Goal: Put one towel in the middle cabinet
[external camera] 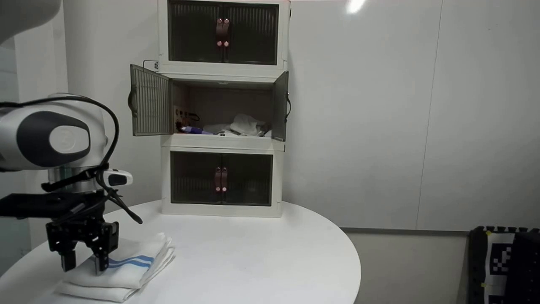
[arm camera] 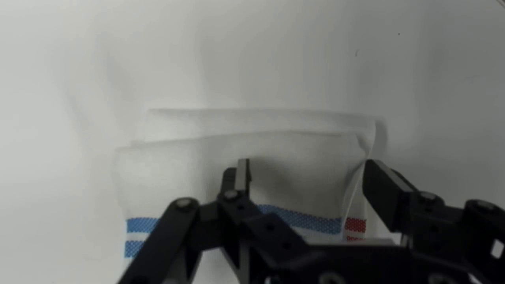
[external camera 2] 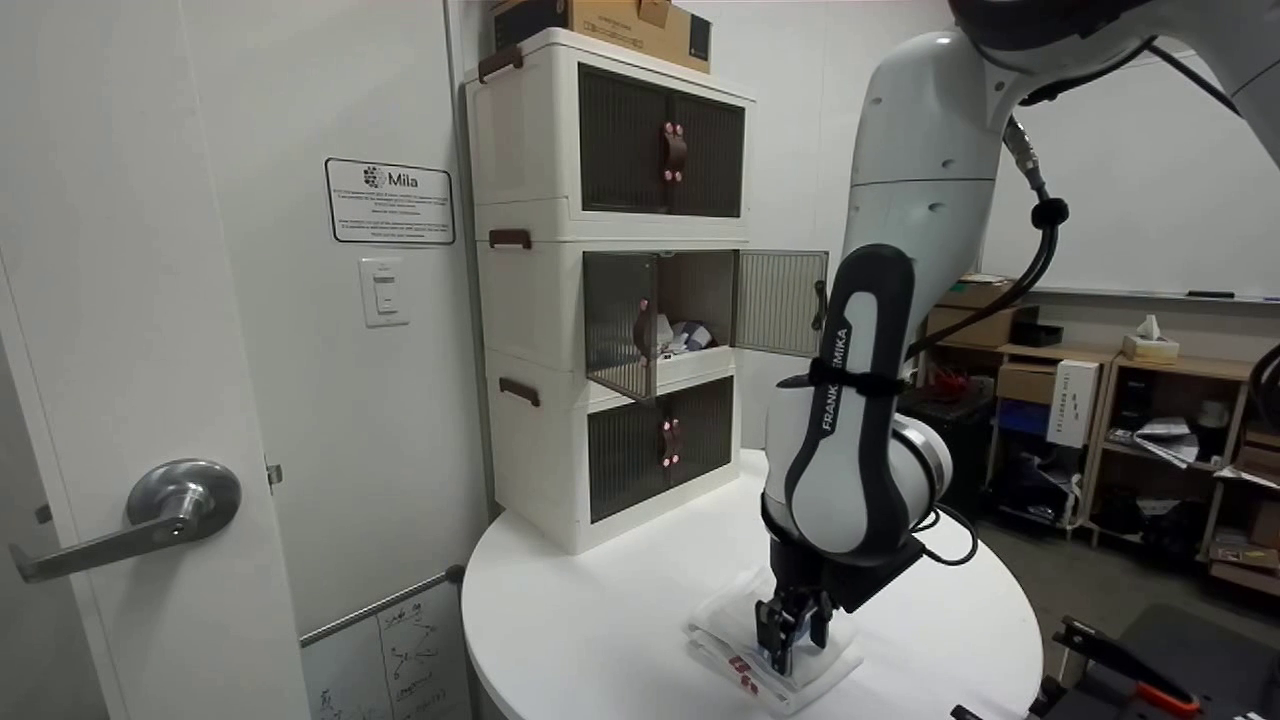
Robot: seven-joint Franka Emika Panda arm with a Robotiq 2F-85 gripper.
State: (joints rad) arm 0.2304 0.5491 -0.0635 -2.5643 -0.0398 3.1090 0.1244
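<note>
Hand (arm camera: 307,169) spread, one finger (arm camera: 242,177) over folded towel (external camera: 122,274), the other by its edge. Towel on worktop (external camera: 253,257). Middle cabinet (external camera: 223,141): doors (external camera: 152,103) both swung out, purple item (external camera: 196,130) inside.

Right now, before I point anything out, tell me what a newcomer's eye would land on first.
Probably the large robot arm, looming over the round white table in an exterior view. Its open gripper points down at a folded blue-striped towel. Next would come the middle cabinet of the white stack on that table, both doors open, with a crumpled white item inside.
</note>
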